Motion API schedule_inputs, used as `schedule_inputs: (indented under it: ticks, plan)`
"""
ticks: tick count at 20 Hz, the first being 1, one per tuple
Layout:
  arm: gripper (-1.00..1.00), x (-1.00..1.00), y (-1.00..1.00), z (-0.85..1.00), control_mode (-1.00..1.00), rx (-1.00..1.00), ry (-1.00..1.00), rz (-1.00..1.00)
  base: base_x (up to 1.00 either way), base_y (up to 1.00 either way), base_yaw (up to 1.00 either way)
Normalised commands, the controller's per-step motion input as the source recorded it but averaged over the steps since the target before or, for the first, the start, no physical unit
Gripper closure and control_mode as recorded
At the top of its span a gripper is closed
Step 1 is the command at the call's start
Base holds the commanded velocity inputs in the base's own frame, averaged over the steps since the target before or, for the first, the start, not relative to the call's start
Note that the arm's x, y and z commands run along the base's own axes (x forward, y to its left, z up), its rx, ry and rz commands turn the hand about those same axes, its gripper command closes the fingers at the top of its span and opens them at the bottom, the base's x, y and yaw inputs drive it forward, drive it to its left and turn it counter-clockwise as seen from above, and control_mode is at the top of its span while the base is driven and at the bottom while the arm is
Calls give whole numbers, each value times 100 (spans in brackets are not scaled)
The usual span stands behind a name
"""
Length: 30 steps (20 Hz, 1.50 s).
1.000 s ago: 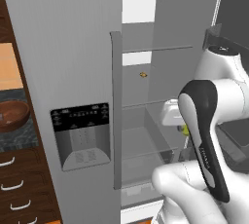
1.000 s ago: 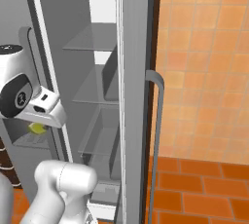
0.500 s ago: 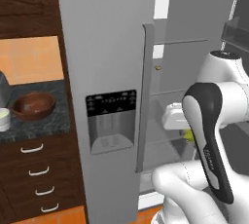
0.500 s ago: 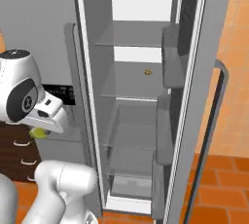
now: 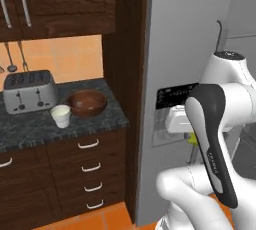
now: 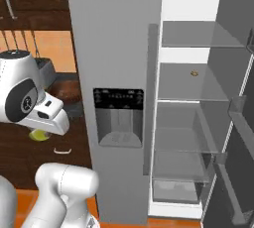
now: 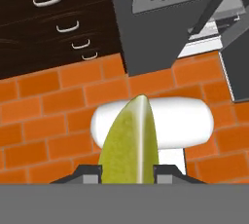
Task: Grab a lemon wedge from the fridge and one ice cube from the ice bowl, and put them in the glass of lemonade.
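The yellow lemon wedge (image 7: 129,142) sat clamped upright above orange floor; the fridge (image 6: 149,98) stood open; ice bowl (image 5: 87,102) touched the glass of lemonade (image 5: 61,115).

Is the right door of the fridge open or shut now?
Open. In the right base view the fridge shows its shelves, and the door swings outward.

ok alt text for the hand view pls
A yellow-green lemon wedge stands clamped between the two dark fingers at the bottom edge, seen from above over an orange brick floor. Dark wooden drawers and the base of the grey fridge lie beyond.
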Motion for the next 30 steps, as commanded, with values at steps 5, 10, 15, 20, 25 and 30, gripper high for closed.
schedule_inputs:
  ticks: [5, 10, 15, 20, 25, 30]
  plan:
    - [100, 0, 0, 0, 100, 0, 0, 0, 12, 100, -14]
    - [100, 0, 0, 0, 100, 0, 0, 0, 43, 98, -5]
    - [100, 0, 0, 0, 100, 0, 0, 0, 66, 39, 1]
    - [100, 0, 0, 0, 100, 0, 0, 0, 48, -19, 4]
    - [100, 0, 0, 0, 100, 0, 0, 0, 65, -2, 2]
    - [100, 0, 0, 0, 100, 0, 0, 0, 65, 0, 1]
